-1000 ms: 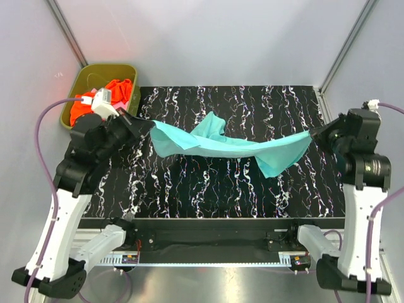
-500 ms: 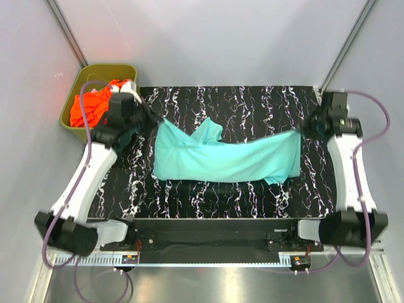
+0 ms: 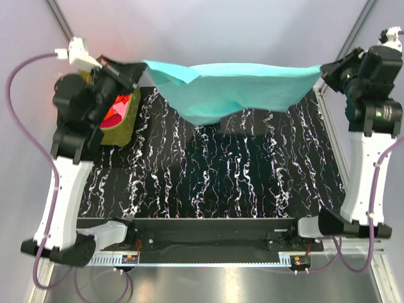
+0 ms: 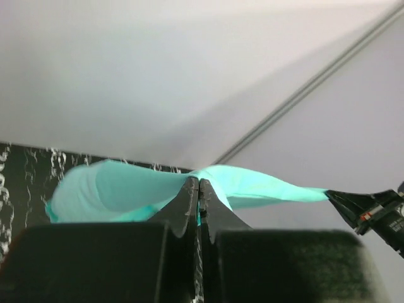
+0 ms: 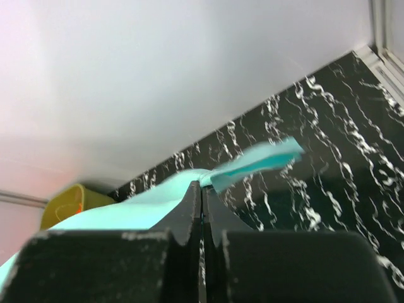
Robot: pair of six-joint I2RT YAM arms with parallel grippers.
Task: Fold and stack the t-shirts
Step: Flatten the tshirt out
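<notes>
The teal t-shirt [image 3: 230,88] hangs stretched in the air between both grippers, high over the far part of the black marbled table [image 3: 214,183]; its lower edge sags in the middle. My left gripper [image 3: 140,68] is shut on its left end, seen in the left wrist view [image 4: 199,184] with cloth [image 4: 113,192] pinched between the jaws. My right gripper [image 3: 323,69] is shut on its right end, seen in the right wrist view [image 5: 202,187] with cloth [image 5: 132,211] in it. An orange shirt [image 3: 113,110] lies in the olive tub, mostly hidden by my left arm. The pink shirt is hardly visible.
The olive-green tub [image 3: 123,120] stands at the table's far left corner, under my left arm. Grey walls and metal frame posts [image 3: 353,31] close in the back and sides. The right gripper's tip [image 4: 366,211] shows in the left wrist view.
Both grippers have risen and moved back, lifting the teal shirt higher. It was already held up between them and now hangs higher and farther back.
</notes>
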